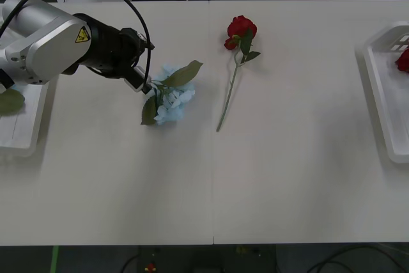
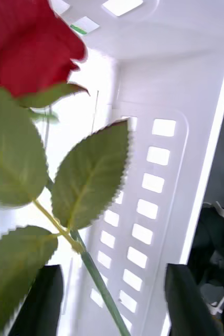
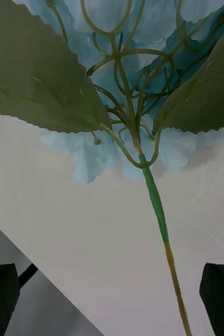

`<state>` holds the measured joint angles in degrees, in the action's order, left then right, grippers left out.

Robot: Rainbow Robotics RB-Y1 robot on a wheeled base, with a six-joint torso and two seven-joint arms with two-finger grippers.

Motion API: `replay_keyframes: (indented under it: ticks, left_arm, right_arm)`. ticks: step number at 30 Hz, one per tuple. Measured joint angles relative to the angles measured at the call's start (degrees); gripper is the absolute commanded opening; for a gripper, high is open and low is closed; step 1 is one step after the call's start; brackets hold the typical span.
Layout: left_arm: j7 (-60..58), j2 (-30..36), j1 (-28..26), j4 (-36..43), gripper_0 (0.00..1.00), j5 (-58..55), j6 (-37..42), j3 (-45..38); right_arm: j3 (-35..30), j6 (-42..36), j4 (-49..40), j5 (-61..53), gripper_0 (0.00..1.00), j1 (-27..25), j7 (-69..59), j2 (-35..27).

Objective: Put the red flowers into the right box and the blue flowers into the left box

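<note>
Left pincer (image 3: 112,294) wide open at the stem of a blue flower (image 1: 171,100) lying on the desk (image 1: 211,183), not yet gripped. Right pincer (image 2: 112,299) open around the stem of a red rose (image 2: 22,47) over the right box (image 2: 164,173); probably about to drop it. Another rose (image 1: 240,30) lying mid-desk, well apart from both boxes. Left box (image 1: 29,139) with a leaf inside. Two flowers left to sort.

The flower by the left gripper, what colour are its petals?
Pale blue, clearest in the left wrist view.
</note>
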<state>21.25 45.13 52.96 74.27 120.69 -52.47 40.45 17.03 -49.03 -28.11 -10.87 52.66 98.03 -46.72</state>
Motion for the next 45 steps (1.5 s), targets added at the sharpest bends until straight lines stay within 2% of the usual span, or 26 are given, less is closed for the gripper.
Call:
replay_keyframes:
  ticks: [4, 5, 7, 8, 9, 10, 18, 21, 24, 29, 32, 34, 39, 45]
  left_arm:
    - [0.0, -1.0, 0.0, -1.5, 0.99, 2.3, -0.3, 0.0]
    - [0.0, -1.1, 0.0, -1.6, 0.88, 2.7, -0.3, 0.0]
    - [0.0, -1.1, 0.0, -1.7, 0.47, 3.2, -0.6, 0.0]
    - [0.0, -1.1, 0.0, -1.7, 0.32, 3.5, -0.8, 0.0]
    - [0.0, -1.1, 0.0, -1.8, 0.08, 3.8, -0.9, 0.0]
    - [-0.1, -1.1, 0.0, -1.8, 0.0, 4.1, -0.9, 0.0]
    - [-0.2, -1.1, 0.0, -1.9, 0.0, 5.4, -2.1, 0.0]
    - [-0.2, -1.1, 0.0, -2.0, 0.0, 5.8, -2.5, 0.0]
    - [-0.2, -1.1, 0.0, -2.0, 0.0, 6.2, -2.5, 0.0]
    - [-0.9, -1.1, 0.0, -2.1, 0.0, 6.2, -2.8, -0.9]
    - [-6.6, -1.2, 0.0, -2.1, 0.0, 6.1, -6.1, -4.1]
    - [-14.3, -1.3, 0.0, -2.1, 0.0, 5.5, -9.8, -7.6]
    - [-34.5, -1.4, 0.0, -2.3, 0.0, 1.4, -16.1, -17.1]
    - [-38.3, -0.9, -0.4, -5.3, 0.0, -5.3, -20.5, -26.1]
  right_arm:
    - [0.0, -4.6, -2.5, -3.7, 1.0, 0.0, 0.0, -0.1]
    - [0.0, -5.9, -3.6, -4.7, 1.0, 0.0, 0.0, -0.1]
    - [0.0, -8.9, -6.3, -7.0, 1.0, 0.0, 0.0, -0.4]
    - [0.0, -10.9, -7.9, -8.8, 1.0, 0.0, 0.0, -0.6]
    - [0.0, -12.9, -9.6, -10.9, 1.0, 0.0, 0.0, -1.0]
    - [0.0, -14.8, -11.4, -13.1, 1.0, 0.0, 0.0, -1.4]
    - [0.0, -31.2, -25.1, -30.7, 1.0, 0.0, -1.0, -5.1]
    - [0.0, -34.2, -29.0, -36.0, 1.0, 0.0, -9.2, -5.5]
    - [0.2, -36.3, -33.4, -41.7, 1.0, 0.0, -23.8, -5.5]
    - [3.8, -35.6, -40.9, -43.9, 1.0, 0.0, -34.4, -5.0]
    - [7.7, -32.1, -44.4, -43.5, 1.0, 0.1, -44.9, -2.9]
    - [10.0, -30.1, -45.3, -41.3, 1.0, 0.1, -51.5, -0.1]
    - [12.6, -26.8, -45.3, -33.6, 1.0, 0.1, -52.7, 8.6]
    - [13.2, -23.7, -44.4, -26.5, 1.0, 0.1, -57.3, 17.3]
